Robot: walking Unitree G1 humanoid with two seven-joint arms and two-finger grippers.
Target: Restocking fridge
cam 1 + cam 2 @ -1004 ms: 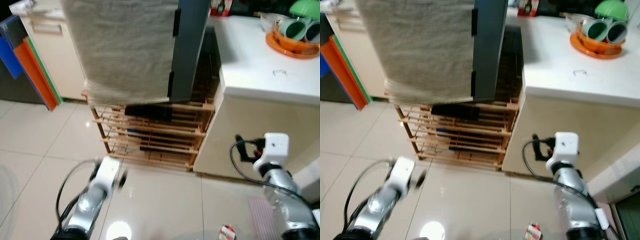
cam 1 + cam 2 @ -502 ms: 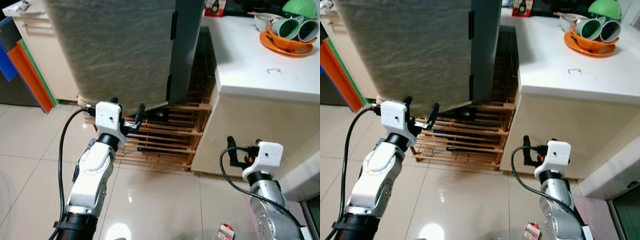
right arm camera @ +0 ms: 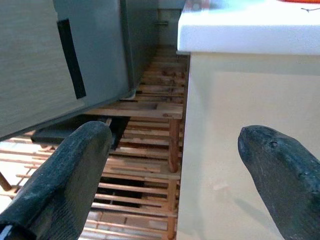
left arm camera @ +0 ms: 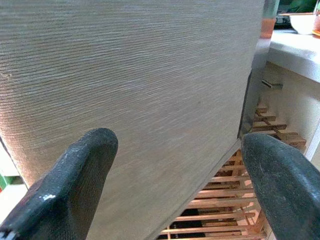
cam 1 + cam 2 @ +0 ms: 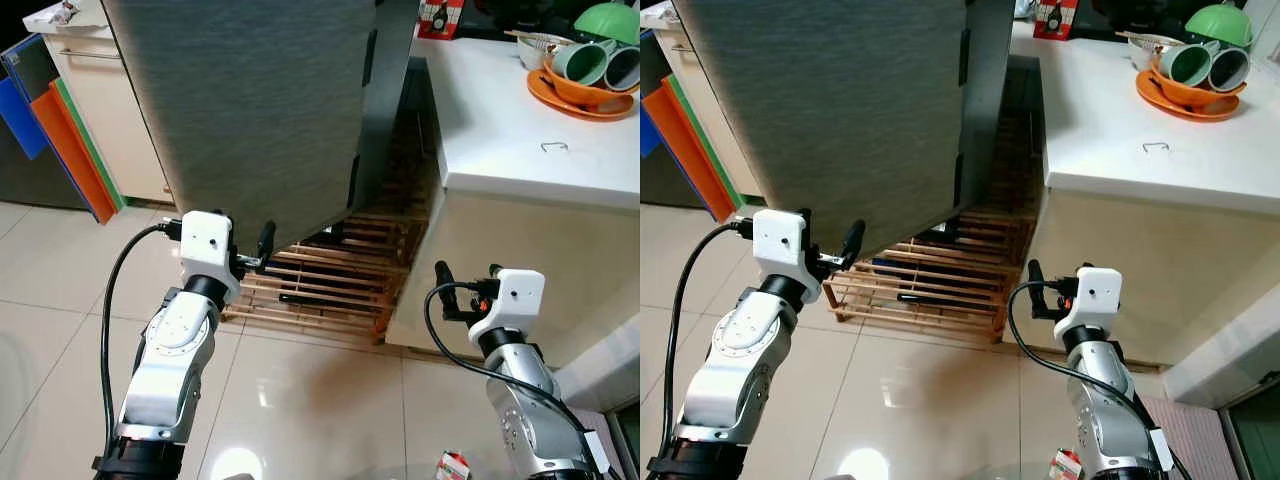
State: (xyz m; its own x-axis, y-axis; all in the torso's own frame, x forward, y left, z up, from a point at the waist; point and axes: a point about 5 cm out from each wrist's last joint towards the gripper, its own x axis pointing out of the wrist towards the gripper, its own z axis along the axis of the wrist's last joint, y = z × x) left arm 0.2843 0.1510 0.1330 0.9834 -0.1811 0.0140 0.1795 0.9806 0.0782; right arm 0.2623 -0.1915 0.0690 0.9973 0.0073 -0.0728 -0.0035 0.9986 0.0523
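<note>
Fridge door (image 5: 260, 110) straight ahead, grey with fine ribbed texture, standing ajar. Left gripper (image 5: 250, 252) raised just before door's lower edge, fingers spread wide, no contact visible. Right gripper (image 5: 462, 295) lower, near cream cabinet side (image 5: 510, 235) under white countertop (image 5: 500, 130), fingers also wide apart, holding nothing. Wooden slatted rack (image 5: 330, 290) under fridge, on glossy beige tiled floor (image 5: 300, 400). Orange plate (image 5: 580, 95) with green cups on countertop, well apart.
</note>
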